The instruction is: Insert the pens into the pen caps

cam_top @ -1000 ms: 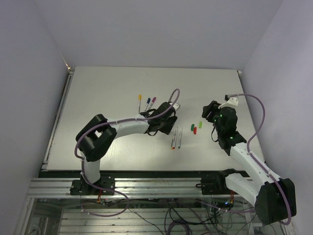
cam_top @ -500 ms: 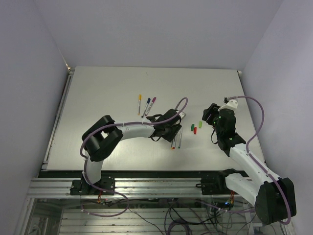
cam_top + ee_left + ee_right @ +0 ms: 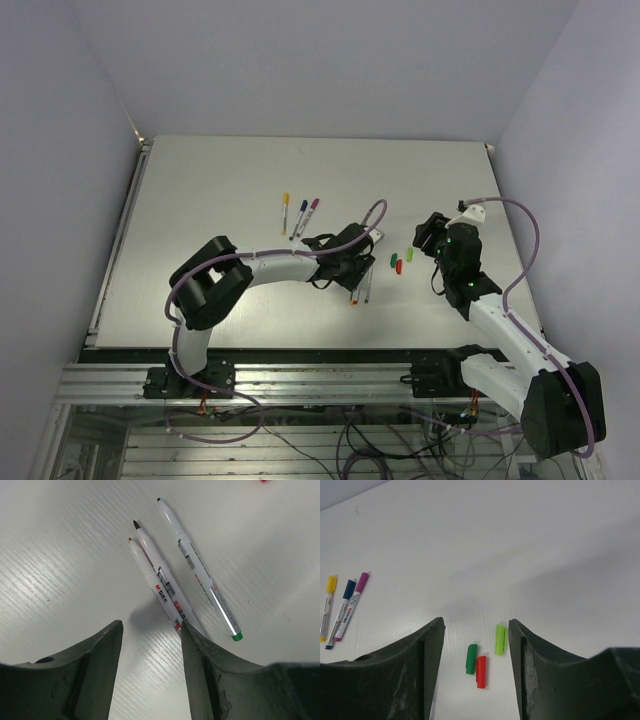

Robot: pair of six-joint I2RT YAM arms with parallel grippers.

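Over the middle of the table [image 3: 200, 200], our left gripper [image 3: 150, 632] hovers, jaws spread and empty, right above three bare pens [image 3: 165, 587], two of them touching. Our right gripper [image 3: 476, 625], also spread and empty, hangs over three loose caps [image 3: 481, 671]. We reckon it's the pick-up step: next we lower, pinch the orange-tipped pen of the touching pair.

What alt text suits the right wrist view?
Three short plastic caps, dark green, red and lime green, lie on a white table between the fingers of the open right end effector. Three capped white pens lie far left.
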